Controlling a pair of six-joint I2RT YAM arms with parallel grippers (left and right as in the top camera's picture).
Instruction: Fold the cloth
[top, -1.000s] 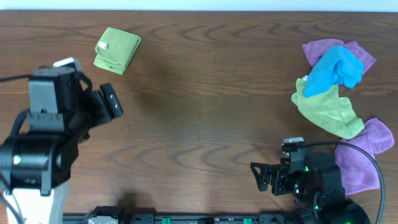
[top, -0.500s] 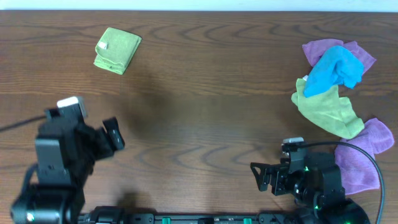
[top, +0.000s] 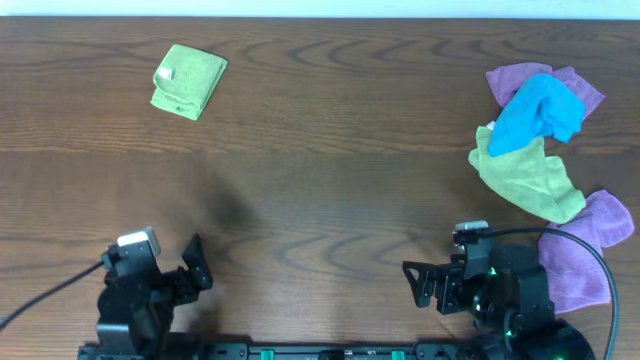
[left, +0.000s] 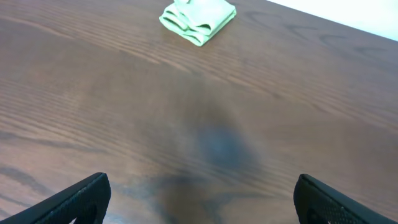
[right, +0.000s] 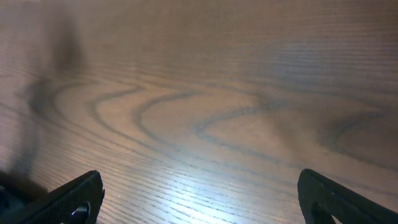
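Note:
A folded green cloth (top: 188, 80) lies at the table's far left; it also shows at the top of the left wrist view (left: 198, 18). A loose pile at the right holds a blue cloth (top: 540, 112), a yellow-green cloth (top: 530, 175) and purple cloths (top: 580, 250). My left gripper (top: 196, 268) is open and empty at the table's front left, far from the folded cloth; its fingertips frame bare wood (left: 199, 199). My right gripper (top: 418, 285) is open and empty at the front right, left of the pile, over bare wood (right: 199, 199).
The wooden table (top: 330, 170) spreads between the folded cloth and the pile. A black cable (top: 595, 250) loops over the purple cloth by the right arm's base. The table's front edge runs just below both arms.
My left arm has drawn back from near the folded green cloth to the table's front edge. The right arm and the cloths have not moved.

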